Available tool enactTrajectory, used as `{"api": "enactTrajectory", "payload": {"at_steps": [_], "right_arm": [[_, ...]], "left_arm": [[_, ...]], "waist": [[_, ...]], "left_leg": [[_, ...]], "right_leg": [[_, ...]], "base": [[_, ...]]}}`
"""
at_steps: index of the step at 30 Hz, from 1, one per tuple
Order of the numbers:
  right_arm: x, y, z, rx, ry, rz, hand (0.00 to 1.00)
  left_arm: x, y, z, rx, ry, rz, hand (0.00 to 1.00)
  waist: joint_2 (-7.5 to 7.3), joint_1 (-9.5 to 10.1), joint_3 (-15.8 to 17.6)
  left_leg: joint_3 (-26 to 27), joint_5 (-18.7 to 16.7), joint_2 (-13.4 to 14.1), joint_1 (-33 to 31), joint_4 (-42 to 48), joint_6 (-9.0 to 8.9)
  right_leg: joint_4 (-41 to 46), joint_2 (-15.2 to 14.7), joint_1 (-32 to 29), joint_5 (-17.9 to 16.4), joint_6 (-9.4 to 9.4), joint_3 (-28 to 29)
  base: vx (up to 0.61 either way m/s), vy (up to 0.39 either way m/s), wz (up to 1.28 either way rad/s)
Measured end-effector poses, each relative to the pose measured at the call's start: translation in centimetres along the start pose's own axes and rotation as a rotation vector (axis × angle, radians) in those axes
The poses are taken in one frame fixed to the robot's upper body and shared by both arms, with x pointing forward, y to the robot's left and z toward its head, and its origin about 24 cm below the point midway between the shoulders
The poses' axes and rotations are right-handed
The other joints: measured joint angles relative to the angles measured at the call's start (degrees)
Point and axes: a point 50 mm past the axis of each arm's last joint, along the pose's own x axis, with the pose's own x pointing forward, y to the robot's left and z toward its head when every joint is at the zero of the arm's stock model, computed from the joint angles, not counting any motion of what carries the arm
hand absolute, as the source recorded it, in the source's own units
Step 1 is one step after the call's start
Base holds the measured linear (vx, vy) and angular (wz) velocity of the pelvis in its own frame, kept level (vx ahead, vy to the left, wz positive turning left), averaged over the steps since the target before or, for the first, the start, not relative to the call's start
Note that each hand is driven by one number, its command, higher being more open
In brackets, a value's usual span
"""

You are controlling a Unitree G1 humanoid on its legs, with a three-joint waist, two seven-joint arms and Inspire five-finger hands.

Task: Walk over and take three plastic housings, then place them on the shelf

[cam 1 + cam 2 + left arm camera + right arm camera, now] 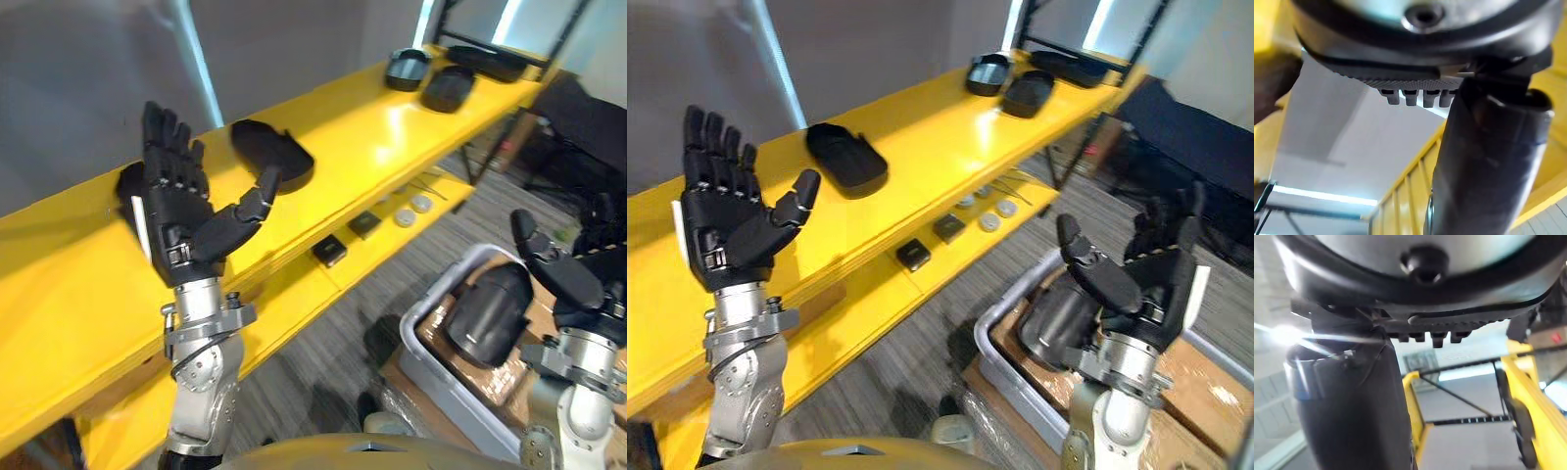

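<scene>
A black plastic housing (pixel 274 152) lies on the top board of the yellow shelf (pixel 362 132). Three more housings (pixel 449 88) lie near the shelf's far end. Another housing (pixel 1058 321) rests in a grey bin (pixel 1004 318) on the floor at the right. My left hand (pixel 181 211) is raised in front of the shelf, open, with straight fingers and nothing in it. A dark object (pixel 127 183) is partly hidden behind it on the shelf. My right hand (pixel 1136 284) is held up over the bin, open and empty, just in front of the housing there.
The lower yellow shelf board holds two small black blocks (pixel 330 251) and four white discs (pixel 405 217). The bin sits on a brown cardboard box (pixel 1205 382). Grey carpet floor (pixel 323 343) lies between shelf and bin. A black frame stands past the shelf's far end.
</scene>
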Motion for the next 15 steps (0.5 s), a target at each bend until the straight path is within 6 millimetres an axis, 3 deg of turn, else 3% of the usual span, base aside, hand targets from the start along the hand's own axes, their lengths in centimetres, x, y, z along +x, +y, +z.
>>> {"api": "enactTrajectory", "payload": {"at_steps": [4, 8, 9, 10, 12, 14, 15], "right_arm": [[-1.8, -1.0, -0.4, 0.005, 0.071, -0.018, 1.00], [-2.0, -0.8, -0.5, 0.035, 0.077, 0.035, 1.00], [-1.7, -0.3, -0.5, 0.047, 0.069, 0.073, 1.00], [-1.4, 0.1, -0.5, 0.056, 0.062, 0.100, 1.00], [0.2, 1.6, -0.4, 0.075, 0.012, 0.227, 1.00], [1.4, 3.3, -1.1, 0.113, 0.014, 0.315, 1.00], [1.7, 4.2, -1.8, 0.136, 0.036, 0.349, 1.00]], "left_arm": [[-0.1, -0.7, -1.0, -0.011, 0.047, -0.012, 1.00], [0.0, -1.4, -2.2, -0.006, 0.097, -0.017, 1.00], [0.1, -1.3, -2.4, 0.003, 0.110, -0.006, 1.00], [0.1, -1.2, -2.5, 0.008, 0.115, 0.008, 1.00], [0.0, -0.5, -2.5, 0.032, 0.129, 0.042, 1.00], [-0.8, 0.6, -2.4, 0.092, 0.144, 0.070, 1.00], [-1.2, 1.1, -2.1, 0.108, 0.147, 0.085, 1.00]], "waist": [[0.07, -2.99, 0.0], [0.36, -3.42, 0.1], [0.71, -2.77, 0.4], [1.10, -2.13, 0.6], [3.81, 0.93, 2.6], [4.74, 2.93, 3.0], [4.94, 3.30, 2.9]], "left_leg": [[4.4, -2.2, 0.5, 0.6, 1.8, -0.41], [3.9, -7.0, 3.1, -2.8, 11.3, -0.20], [-1.9, -9.3, 4.6, -5.2, 16.4, 1.11], [-5.6, -10.5, 5.1, -6.2, 18.6, 1.27], [-20.3, -16.2, 5.2, -7.9, 23.5, 1.36], [-25.6, -18.9, 4.0, -8.3, 25.3, 0.90], [-25.7, -19.8, 3.6, -9.4, 26.9, 1.17]], "right_leg": [[-0.1, 1.0, -1.0, 0.3, 0.25, 4.2], [-0.1, 1.4, -1.6, 0.6, -0.15, 4.7], [0.0, 2.0, -2.0, 1.0, -0.75, 5.1], [0.1, 2.4, -2.2, 1.1, -0.79, 5.6], [0.5, 4.6, -2.3, 1.1, -0.71, 9.0], [1.5, 5.7, -3.4, 1.2, -0.46, 11.9], [1.9, 5.5, -4.3, 1.4, -0.26, 12.4]], "base": [[0.04, -0.006, -0.54], [0.05, -0.065, -0.17], [0.01, -0.060, -0.21], [-0.01, -0.055, -0.52], [-0.05, 0.037, -0.84], [-0.10, 0.145, -0.83], [-0.14, 0.175, -0.47]]}}
